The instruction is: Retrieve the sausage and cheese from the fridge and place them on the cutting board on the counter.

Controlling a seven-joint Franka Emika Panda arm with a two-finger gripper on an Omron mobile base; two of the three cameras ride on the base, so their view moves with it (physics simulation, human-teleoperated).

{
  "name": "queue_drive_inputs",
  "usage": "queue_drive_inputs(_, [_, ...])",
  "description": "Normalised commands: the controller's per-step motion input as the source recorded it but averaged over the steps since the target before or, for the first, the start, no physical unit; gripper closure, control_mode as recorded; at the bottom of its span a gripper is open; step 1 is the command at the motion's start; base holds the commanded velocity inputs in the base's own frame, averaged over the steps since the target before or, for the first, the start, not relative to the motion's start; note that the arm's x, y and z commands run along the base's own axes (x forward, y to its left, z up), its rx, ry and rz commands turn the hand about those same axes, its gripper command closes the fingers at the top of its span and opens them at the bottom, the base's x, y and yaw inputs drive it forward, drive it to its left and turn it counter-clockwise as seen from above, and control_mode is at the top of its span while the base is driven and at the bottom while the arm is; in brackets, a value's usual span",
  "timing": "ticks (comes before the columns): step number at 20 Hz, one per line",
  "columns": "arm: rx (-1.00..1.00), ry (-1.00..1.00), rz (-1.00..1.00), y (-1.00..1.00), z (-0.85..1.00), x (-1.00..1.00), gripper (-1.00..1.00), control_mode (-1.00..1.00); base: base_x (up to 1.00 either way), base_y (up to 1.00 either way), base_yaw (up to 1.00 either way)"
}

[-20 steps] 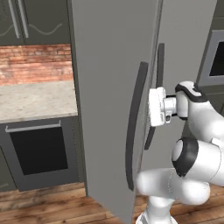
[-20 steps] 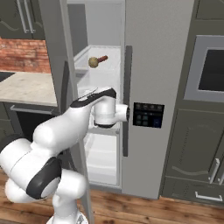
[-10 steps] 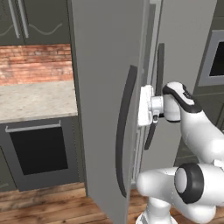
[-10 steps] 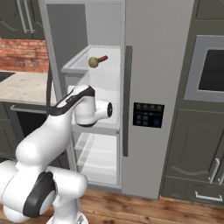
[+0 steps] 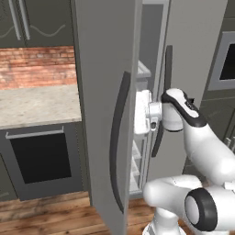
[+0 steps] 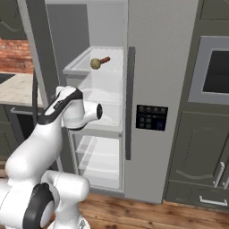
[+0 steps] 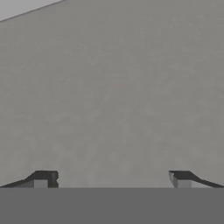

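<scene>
The fridge (image 6: 161,67) stands with its left door (image 5: 101,69) swung wide. On an upper translucent shelf (image 6: 80,68) lies the yellowish-tan cheese (image 6: 95,63), and the reddish sausage (image 6: 105,59) rests just behind it to the right. My gripper (image 5: 140,113) presses close to the inner side of the open door, well below and left of that shelf. In the hand view my gripper (image 7: 111,177) is open, its fingertips (image 7: 43,178) far apart against a flat grey surface, nothing between them. The cutting board is out of view.
Left of the open door is a narrow stone top (image 5: 36,103) over a black oven front (image 5: 39,158), with a brick wall behind. The door's dark curved handle (image 5: 117,137) faces outward. A wall oven (image 6: 214,71) and dark cabinets stand right of the fridge.
The left fridge door has swung further open, and more of the shelves now show. My hand has moved left with the door, from beside its handle edge to its inner side.
</scene>
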Motion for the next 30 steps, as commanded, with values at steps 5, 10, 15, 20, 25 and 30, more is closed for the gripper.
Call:
queue_drive_inputs(5, [0.02, 0.00, 0.00, 0.56, 0.00, -0.11, -1.00, -1.00, 0.00, 0.00, 0.00])
queue_drive_inputs(10, [0.00, 0.00, 0.00, 0.58, 0.00, -0.02, -1.00, -1.00, 0.00, 0.00, 0.00])
queue_drive_inputs(15, [0.01, 0.01, 0.00, 0.51, 0.00, 0.00, -1.00, -1.00, 0.00, 0.00, 0.00])
queue_drive_inputs(20, [0.00, 0.04, 0.00, -0.01, 0.00, 0.01, -1.00, -1.00, 0.00, 0.00, 0.00])
queue_drive_inputs(25, [-0.01, 0.05, 0.00, -0.40, 0.00, 0.13, -1.00, -1.00, 0.00, 0.00, 0.00])
queue_drive_inputs(30, [-0.04, 0.06, 0.00, -1.00, 0.08, 0.35, -1.00, -1.00, 0.00, 0.00, 0.00])
